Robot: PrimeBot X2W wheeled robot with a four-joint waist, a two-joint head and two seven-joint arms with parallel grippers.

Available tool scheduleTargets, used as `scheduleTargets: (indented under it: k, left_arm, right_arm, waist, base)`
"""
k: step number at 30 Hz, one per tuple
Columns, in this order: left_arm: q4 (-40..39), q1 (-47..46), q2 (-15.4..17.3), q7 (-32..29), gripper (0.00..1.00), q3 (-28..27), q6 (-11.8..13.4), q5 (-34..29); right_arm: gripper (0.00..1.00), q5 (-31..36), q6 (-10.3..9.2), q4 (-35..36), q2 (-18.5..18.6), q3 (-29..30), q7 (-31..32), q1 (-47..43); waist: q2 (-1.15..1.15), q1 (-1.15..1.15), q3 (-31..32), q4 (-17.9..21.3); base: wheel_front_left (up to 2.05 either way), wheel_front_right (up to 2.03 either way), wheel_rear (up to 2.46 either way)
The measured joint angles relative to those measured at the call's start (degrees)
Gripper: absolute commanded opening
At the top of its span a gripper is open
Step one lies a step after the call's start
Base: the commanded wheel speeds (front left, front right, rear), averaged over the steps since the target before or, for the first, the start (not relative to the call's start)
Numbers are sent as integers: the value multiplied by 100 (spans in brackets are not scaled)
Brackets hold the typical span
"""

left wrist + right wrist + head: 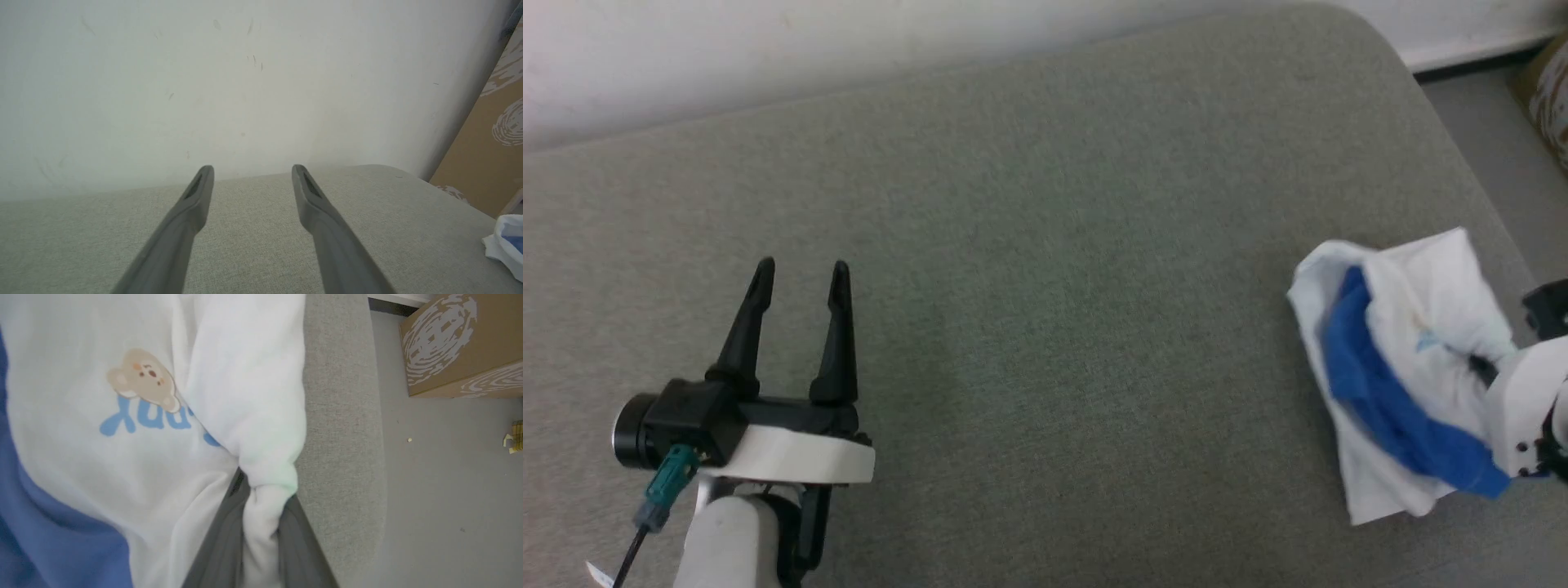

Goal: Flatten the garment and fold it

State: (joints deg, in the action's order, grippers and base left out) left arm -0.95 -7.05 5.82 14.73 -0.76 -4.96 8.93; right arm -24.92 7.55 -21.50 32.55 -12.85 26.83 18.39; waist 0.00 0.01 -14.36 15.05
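**At the right edge: T-shirt (1396, 367) bunched**

It lies crumpled on the grey pad (1045, 245), a white fold pinched in the right gripper (265, 494). The left gripper (802, 265) hovers spread and empty. Soft, light, limp cloth, likely best taken at the shoulders.

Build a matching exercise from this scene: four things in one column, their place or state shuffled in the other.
1. left end effector
2. right end effector
3. shirt
4. box

A. on the floor
B. shut on a white fold
C. crumpled at the cushion's right edge
D. open, holding nothing

Pairs: 1-D, 2-B, 3-C, 4-A
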Motion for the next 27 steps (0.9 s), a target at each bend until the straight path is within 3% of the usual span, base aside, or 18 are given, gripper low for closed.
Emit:
scheduleTargets:
  k: [12,13,14,17,22,27]
  left_arm:
    - [-5,-592,187,0,100,197,-62,-108]
    - [-1,-615,190,0,100,203,-62,-109]
    - [7,-632,190,0,100,213,-62,-110]
    - [42,-641,181,0,100,213,-62,-110]
    - [142,-613,93,0,100,188,-62,-81]
    - [234,-349,-36,0,100,90,-53,57]
  right_arm:
    - [0,768,5,-1683,38,1106,-1651,978]
    - [32,789,5,-1809,-19,1177,-1755,1039]
    - [100,813,2,-1893,-64,1182,-1851,1073]
    - [100,925,-2,-2123,-175,1213,-2290,1105]
    - [100,1578,-1,-2470,-215,1800,-3175,1105]
    - [100,2046,-1,-2159,-527,2318,-3488,963]
  waist:
    - [0,1,-1188,225]
    - [0,0,-1260,221]
    - [0,1,-1320,215]
    - [0,0,-1423,156]
    - [0,-1,-1258,64]
    - [0,-2,-853,1]
  base:
    - [0,0,0]
    - [0,0,0]
    - [0,0,0]
    - [0,0,0]
    - [0,0,0]
    - [0,0,0]
